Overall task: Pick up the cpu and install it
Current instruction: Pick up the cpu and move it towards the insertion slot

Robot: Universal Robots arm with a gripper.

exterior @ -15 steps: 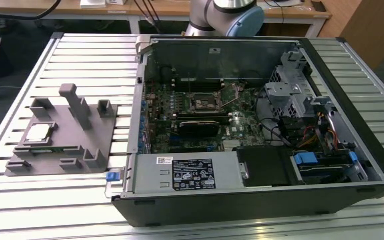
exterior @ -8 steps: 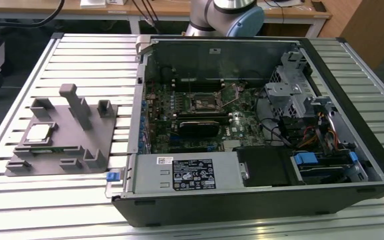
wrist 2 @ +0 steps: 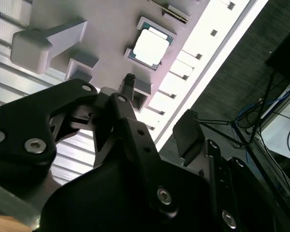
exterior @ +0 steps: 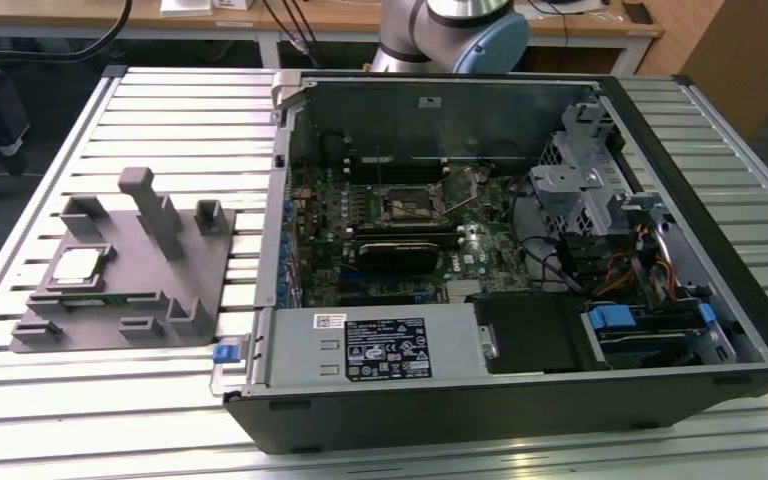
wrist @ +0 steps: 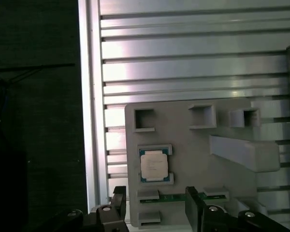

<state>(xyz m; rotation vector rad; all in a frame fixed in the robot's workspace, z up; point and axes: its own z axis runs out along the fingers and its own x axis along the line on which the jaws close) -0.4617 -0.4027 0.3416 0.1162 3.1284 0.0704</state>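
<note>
Gripper (wrist: 155, 200) hangs above grey fixture (wrist: 193, 159), pointing down; jaws apart, gripping nothing. Cpu (wrist: 153, 165) flat in framed recess of fixture, near tabletop (exterior: 157, 110) edge at exterior view's left, clear of fingertips (wrist: 119, 195). Arm (exterior: 444, 25) cut off by exterior view's frame. Tall fixture post (exterior: 157, 215) stands between cpu and open computer case (exterior: 518, 400). Case just beside fixture; bare slats on fixture's other sides.

Your exterior view looks down at a slant across the slatted desk (exterior: 157, 110), with the open computer case (exterior: 518, 250) centre-right and the grey fixture (exterior: 144, 282) centre-left. Both wrist views look down past the tool (wrist: 154, 195) from much closer, sharing that fixture and the cpu (wrist: 153, 164) on it.
</note>
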